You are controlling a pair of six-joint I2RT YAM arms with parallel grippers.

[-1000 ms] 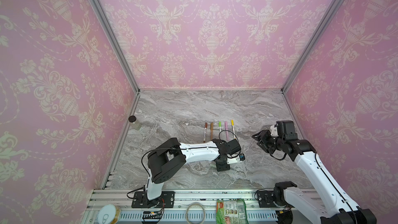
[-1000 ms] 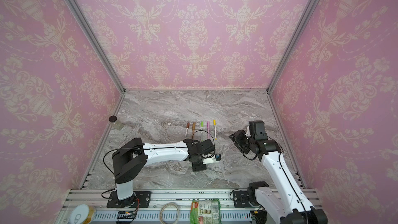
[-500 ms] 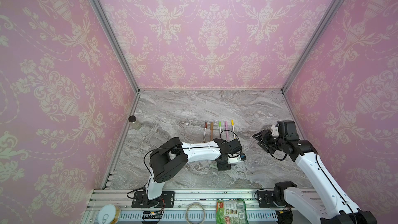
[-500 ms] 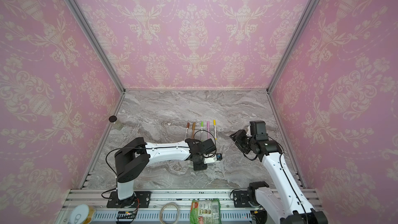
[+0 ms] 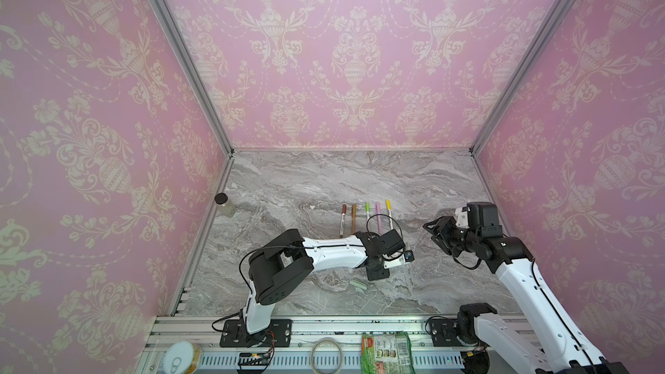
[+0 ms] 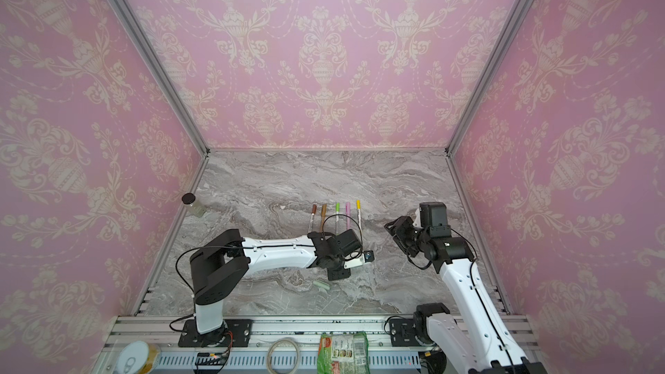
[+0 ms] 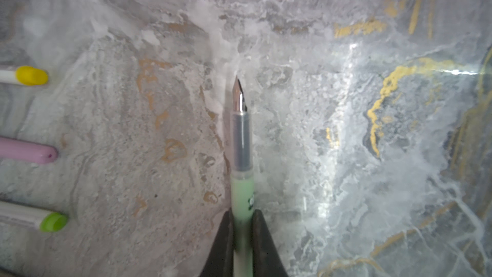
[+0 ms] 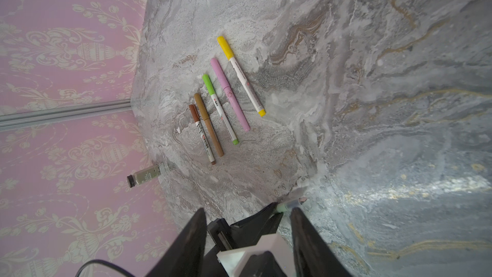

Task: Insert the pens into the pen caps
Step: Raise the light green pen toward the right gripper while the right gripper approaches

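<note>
Pale-green pen (image 7: pixel 241 182), tapered metal nib (image 7: pixel 238 97), clamped in left pincer (image 7: pixel 242 213)

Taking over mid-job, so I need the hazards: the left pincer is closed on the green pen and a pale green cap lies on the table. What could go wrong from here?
1. The left pincer grips the green pen well back from its bare nib; pushing it into a cap may pivot it.
2. The pale green cap lies flat beside the left arm; the open right pincer could hit that arm when reaching for it.
</note>
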